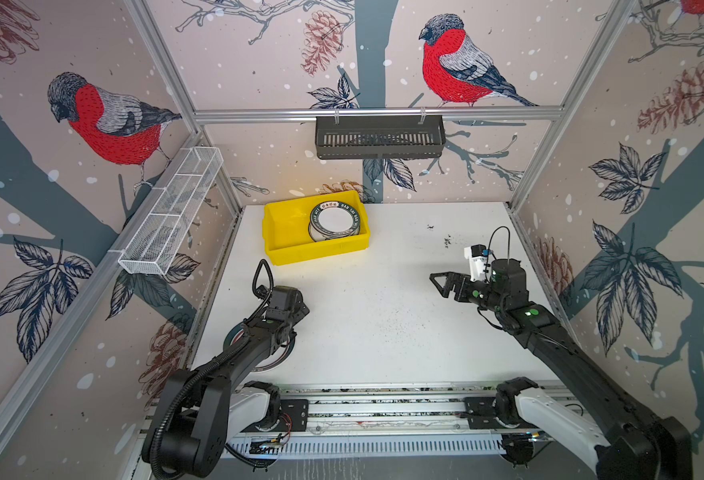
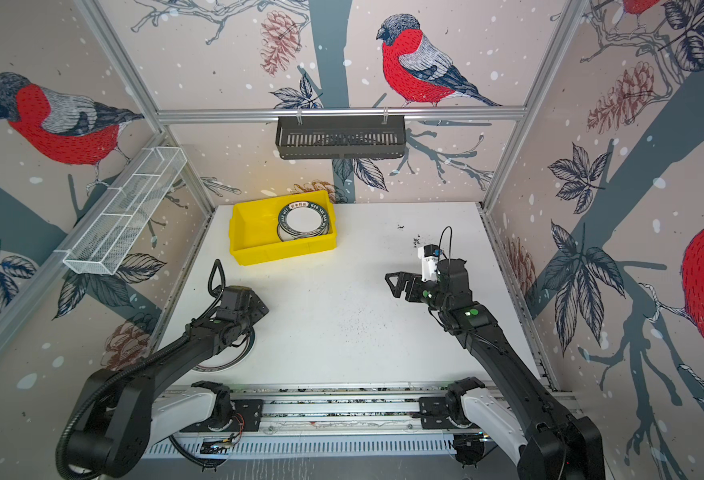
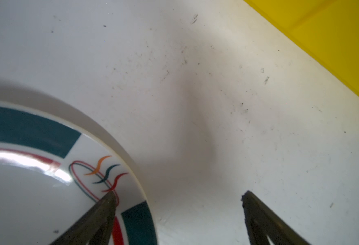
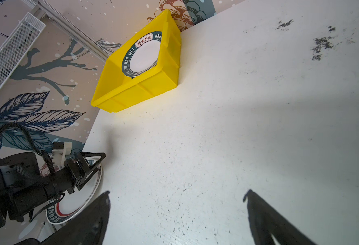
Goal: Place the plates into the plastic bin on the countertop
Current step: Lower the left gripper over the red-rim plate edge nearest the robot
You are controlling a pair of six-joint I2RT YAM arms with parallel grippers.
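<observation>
One plate (image 3: 26,191) has its rim within the wide-open left end effector (image 3: 179,192).

Bright yellow bin (image 1: 284,249); white plates (image 1: 336,220) rimmed dark green; white countertop (image 1: 383,311) speckled dark.

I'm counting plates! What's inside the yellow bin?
A stack of plates sits at the right end of the yellow bin. The top plate is white with a dark-green lettered rim. Edges of plates peek out below it; how many lie underneath is covered.
</observation>
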